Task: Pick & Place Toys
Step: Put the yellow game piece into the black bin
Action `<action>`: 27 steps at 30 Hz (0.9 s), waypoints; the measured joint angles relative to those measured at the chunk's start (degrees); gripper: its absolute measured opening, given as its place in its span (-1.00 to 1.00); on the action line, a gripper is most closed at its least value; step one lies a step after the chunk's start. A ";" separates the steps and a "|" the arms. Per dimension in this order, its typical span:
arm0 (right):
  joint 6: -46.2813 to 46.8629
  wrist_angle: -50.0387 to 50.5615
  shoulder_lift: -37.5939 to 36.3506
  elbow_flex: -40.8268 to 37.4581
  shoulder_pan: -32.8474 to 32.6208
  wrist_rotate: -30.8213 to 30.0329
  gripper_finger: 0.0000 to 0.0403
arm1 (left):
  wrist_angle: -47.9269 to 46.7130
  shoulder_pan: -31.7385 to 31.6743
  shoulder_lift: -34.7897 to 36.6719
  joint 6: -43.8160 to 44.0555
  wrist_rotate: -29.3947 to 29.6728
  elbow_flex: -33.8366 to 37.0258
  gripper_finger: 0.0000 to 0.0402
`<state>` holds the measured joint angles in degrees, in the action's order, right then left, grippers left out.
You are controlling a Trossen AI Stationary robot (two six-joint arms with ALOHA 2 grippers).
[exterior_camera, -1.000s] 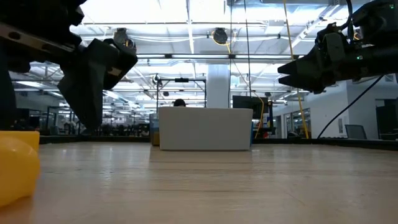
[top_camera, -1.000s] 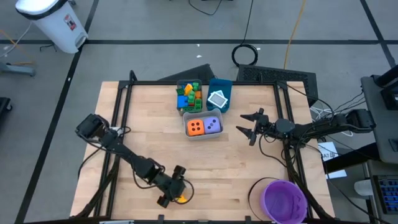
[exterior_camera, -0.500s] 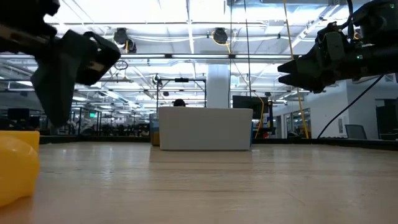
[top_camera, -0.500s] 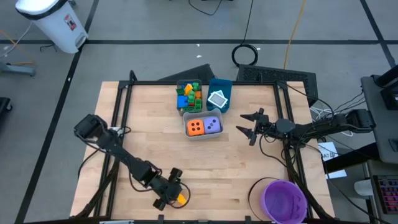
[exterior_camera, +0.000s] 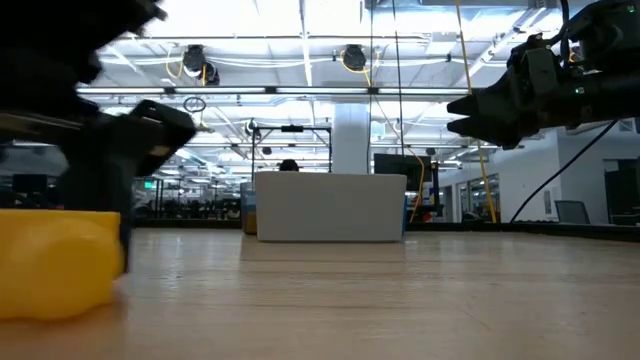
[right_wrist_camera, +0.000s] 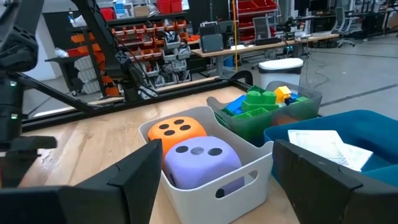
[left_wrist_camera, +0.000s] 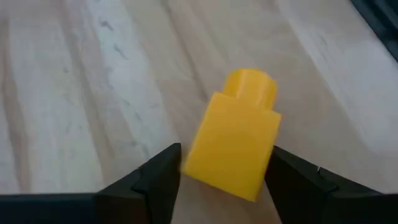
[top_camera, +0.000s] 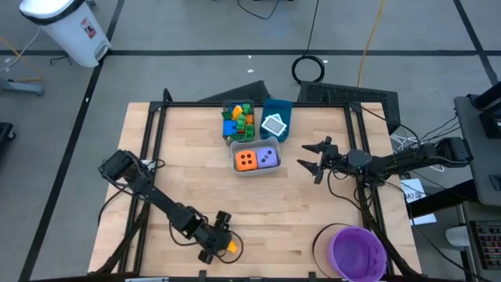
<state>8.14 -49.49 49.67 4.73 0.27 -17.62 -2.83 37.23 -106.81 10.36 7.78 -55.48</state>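
A yellow brick lies on its side on the table near the near edge, its stud pointing away from my left gripper, which is closing on it. My right gripper hovers open and empty to the right of the grey bin, which holds the orange die and the purple die. Behind it, a second grey bin holds several small bricks, and a blue bin holds a white-teal tile. My left gripper straddles the yellow brick at its two flat sides, one finger on each side, at the end away from the stud. The fingers slant down from the table's left and lie along the brick. The brick's underside rests on the table.
A round purple bowl stands at the near right corner. The bins sit together at the far middle. Bare wood lies between the bins and the yellow brick. A black frame runs around the table.
My left gripper has gone down and a little toward the near edge, onto the yellow brick. The brick has turned and shifted slightly on the table. My right arm has kept still.
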 joint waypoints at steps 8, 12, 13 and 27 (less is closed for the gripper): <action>0.00 -0.01 0.00 0.00 0.00 0.00 0.39 | 2.65 -4.40 0.89 -1.21 -0.23 -1.51 -0.40; 0.16 -0.03 0.00 0.00 0.00 0.02 0.38 | -1.60 -7.85 3.74 -1.85 0.07 -5.70 -0.40; 0.16 -0.03 0.00 0.00 0.00 0.00 0.38 | -3.84 -8.82 4.87 -2.65 0.40 -6.86 -0.40; 0.20 -0.01 -0.15 0.00 0.00 1.59 0.39 | -12.12 -41.41 24.47 -13.77 10.22 -4.67 -0.40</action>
<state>8.34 -49.50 49.52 4.73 0.27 -16.03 -14.95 -4.18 -82.34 -3.41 18.00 -60.16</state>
